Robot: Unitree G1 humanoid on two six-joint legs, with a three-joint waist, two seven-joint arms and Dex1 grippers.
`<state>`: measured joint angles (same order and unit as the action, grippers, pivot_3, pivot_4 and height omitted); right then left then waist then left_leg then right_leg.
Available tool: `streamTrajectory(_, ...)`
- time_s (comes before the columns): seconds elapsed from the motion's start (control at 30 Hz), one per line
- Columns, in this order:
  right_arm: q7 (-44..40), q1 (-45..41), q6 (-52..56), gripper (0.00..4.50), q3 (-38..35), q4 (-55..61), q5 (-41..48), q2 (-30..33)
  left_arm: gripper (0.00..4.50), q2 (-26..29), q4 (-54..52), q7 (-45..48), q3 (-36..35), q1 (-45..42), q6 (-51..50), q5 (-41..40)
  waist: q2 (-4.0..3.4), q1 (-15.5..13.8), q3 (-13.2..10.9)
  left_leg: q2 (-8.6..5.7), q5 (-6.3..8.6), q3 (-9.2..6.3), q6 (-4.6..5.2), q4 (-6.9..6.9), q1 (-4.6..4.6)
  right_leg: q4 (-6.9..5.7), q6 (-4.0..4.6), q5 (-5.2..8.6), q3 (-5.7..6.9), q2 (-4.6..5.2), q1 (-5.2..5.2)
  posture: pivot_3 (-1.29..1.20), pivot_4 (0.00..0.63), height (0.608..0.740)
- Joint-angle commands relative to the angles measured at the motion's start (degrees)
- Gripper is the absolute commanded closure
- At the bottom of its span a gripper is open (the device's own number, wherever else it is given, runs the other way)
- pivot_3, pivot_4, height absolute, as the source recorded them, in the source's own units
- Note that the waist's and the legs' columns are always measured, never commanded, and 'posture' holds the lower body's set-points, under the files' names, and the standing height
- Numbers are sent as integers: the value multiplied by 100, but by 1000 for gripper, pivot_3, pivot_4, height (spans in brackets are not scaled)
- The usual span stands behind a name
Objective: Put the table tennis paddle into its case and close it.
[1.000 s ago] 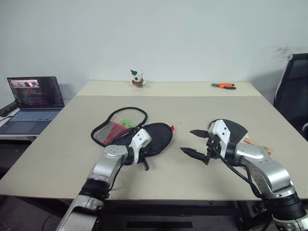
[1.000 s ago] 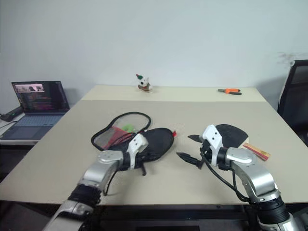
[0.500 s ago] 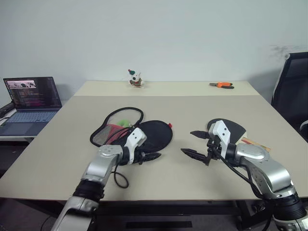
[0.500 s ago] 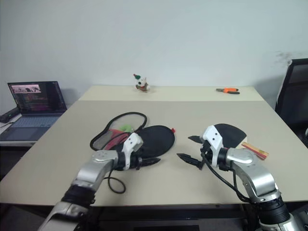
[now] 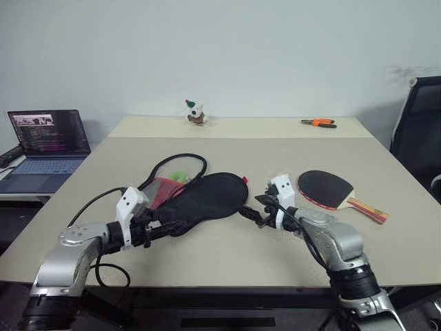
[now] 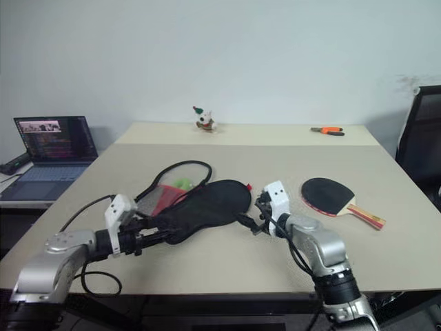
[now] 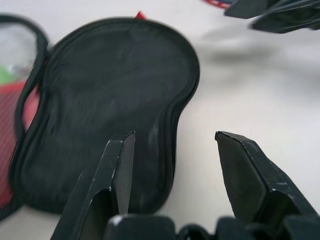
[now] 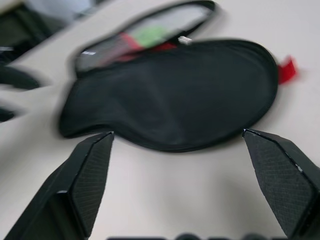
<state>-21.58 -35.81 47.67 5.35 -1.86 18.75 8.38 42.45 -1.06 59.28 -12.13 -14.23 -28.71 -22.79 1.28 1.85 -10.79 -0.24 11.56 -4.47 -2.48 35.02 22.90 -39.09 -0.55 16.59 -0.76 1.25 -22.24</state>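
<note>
Lying flat near the middle of the beige surface: soft black-and-red fabric case, paddle-shaped, unzipped, black half folded over toward the front edge, red mesh-pocket half spread behind it with a glimpse of green inside. Resting face up well to the right of the case, toward the right edge: rigid table tennis paddle with round black rubber face, red rim and light wooden handle striped red, handle aimed at the front right corner. Outside the case, touched by neither gripper. Seen from the head views alone: open laptop on a side desk beyond the left edge, small white toy figure and orange-handled pliers along the far edge. Seen from the left wrist alone: stacked zip edge of the case's narrow end, close before one black finger. Left gripper reaching low from the left, jaws moderately apart, empty, just short of the case's narrow end. Right gripper angled leftward beside the case's rounded end, jaws spread wide, holding nothing.
</note>
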Motion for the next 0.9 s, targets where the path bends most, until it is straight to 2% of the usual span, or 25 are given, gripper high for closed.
streamTrajectory(0.03,528,-255,-283,0,-19,-511,-315,-338,1743,110,-461,-91,-222,170,-36,-191,0,-8,0,1,0,2,0,-1,0,0,0,0,0,0,0,0,150,740)
streamTrajectory(0.13,942,-455,-532,0,-82,-1121,-552,-666,1743,92,-638,-212,-254,281,-121,-275,0,2,0,1,0,5,0,-2,-1,0,1,0,-4,0,-1,0,150,740)
streamTrajectory(0.27,1026,-614,-580,0,-217,-1496,-513,-903,1743,99,-713,-317,-253,294,-178,-343,0,8,0,2,0,9,0,-2,-2,-1,1,-1,-4,-1,-1,0,150,740)
streamTrajectory(0.6,911,-906,-122,0,-503,-1589,-64,-1643,1743,151,-665,-385,-148,150,-163,-339,0,48,0,8,0,9,1,-7,-2,-1,4,-2,-5,-6,-5,0,150,740)
streamTrajectory(0.9,1167,-1040,108,0,-762,-1695,275,-1964,1743,150,-617,-391,-98,62,-117,-308,0,48,0,6,0,10,1,-8,-1,0,4,-2,-3,-4,-5,0,150,740)
